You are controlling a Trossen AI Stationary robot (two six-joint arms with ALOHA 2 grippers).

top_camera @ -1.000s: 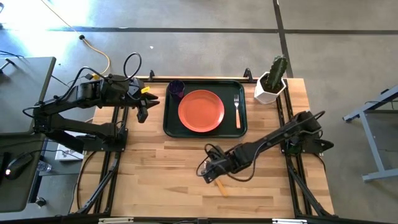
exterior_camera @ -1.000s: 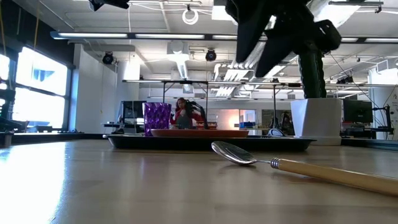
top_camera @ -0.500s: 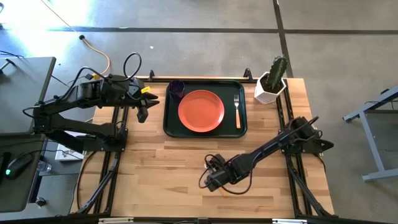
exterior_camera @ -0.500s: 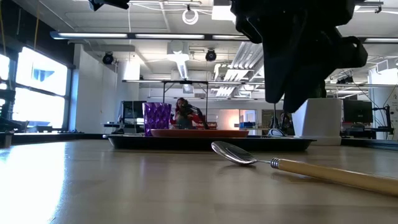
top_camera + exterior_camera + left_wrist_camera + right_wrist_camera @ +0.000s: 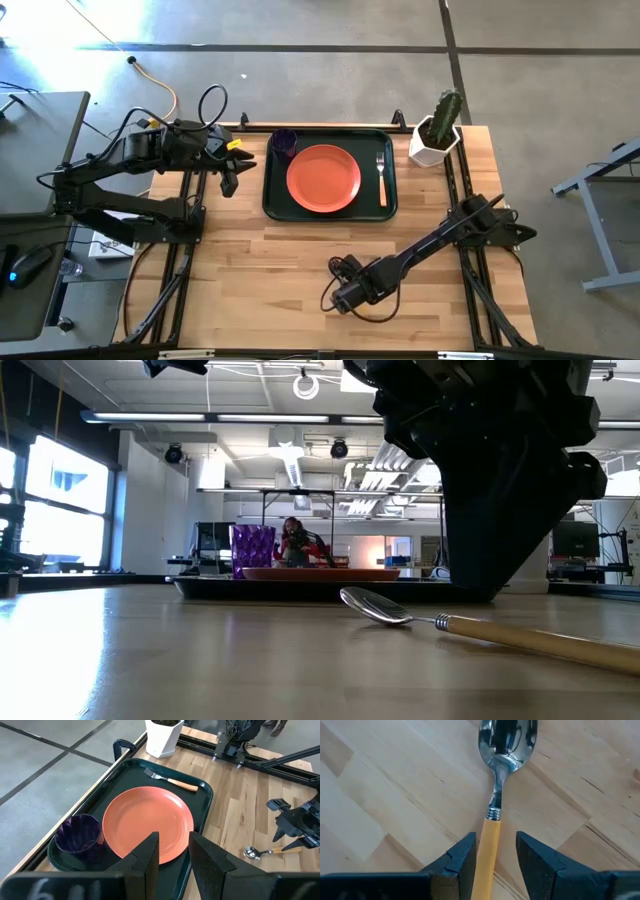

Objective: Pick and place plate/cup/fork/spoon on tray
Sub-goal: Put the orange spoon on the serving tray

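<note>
The dark green tray [image 5: 272, 196] lies at the table's far middle. On it are the orange plate [image 5: 323, 178], the purple cup [image 5: 284, 142] at its far left corner, and the fork [image 5: 381, 175] along its right side. The spoon [image 5: 495, 810] lies flat on the bare wood near the table's front, bowl [image 5: 375, 605] toward the left. My right gripper [image 5: 495, 862] is open, low over the spoon, one finger on each side of the tan handle [image 5: 486, 852]. In the high view it [image 5: 345, 298] hides the spoon. My left gripper [image 5: 172, 855] is open and empty, left of the tray.
A white pot with a green cactus [image 5: 437, 130] stands at the table's far right corner, right of the tray. Bare wood lies around the spoon. The room behind, with a person far off, shows in the low view.
My right gripper has gone toward the table's near edge and down over the spoon. It now straddles the handle and hides the spoon from above. The spoon has not moved.
</note>
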